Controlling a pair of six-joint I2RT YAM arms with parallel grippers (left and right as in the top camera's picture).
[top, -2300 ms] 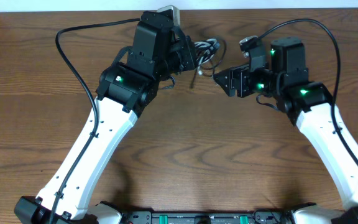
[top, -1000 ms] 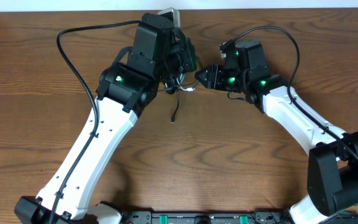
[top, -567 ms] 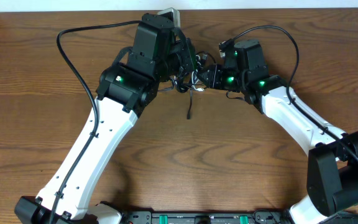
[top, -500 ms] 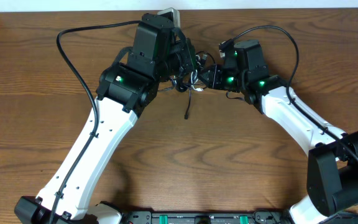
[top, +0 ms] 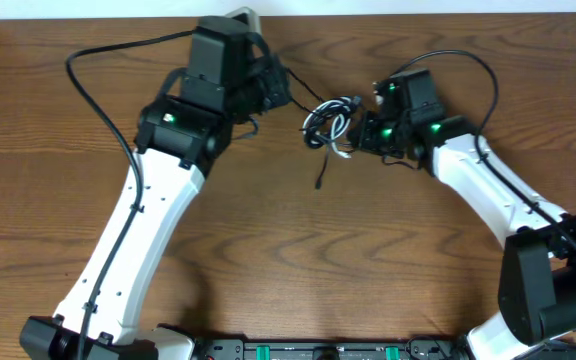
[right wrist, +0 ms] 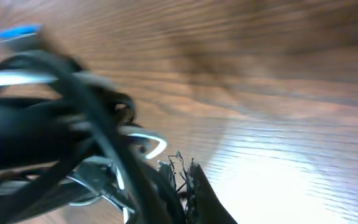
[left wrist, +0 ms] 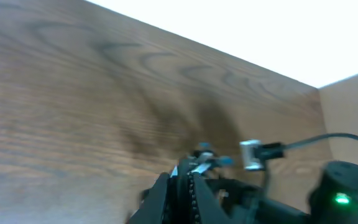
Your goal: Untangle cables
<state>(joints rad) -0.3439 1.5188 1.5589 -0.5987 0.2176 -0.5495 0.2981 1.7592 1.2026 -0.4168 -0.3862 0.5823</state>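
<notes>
Just off the tips of your right claw [top: 361, 131], the cables [top: 330, 119] sit bunched in a small knot of black and white loops, touching the claw's fingers. The right claw is pressed closed. Its wrist view shows dark cords and a white one running down into the closed fingertips, so it has hold of the cables. A blue-tipped plug [right wrist: 16, 32] shows blurred beyond those cords, further out from the claw. From the underside of the knot one loose black end [top: 320, 176] trails back toward the arm bases over the bare tabletop [top: 308, 260], to the left of the right claw. From above you cannot tell whether the knot rests on the tabletop or hangs just over it. Your left claw [top: 273, 90] stands apart from the knot, on the side opposite the right claw, and its fingers are pressed together as well. Its wrist view is blurred. Small plug ends with blue on them show just beyond its tips, and you cannot tell whether any cord is pinched there.
</notes>
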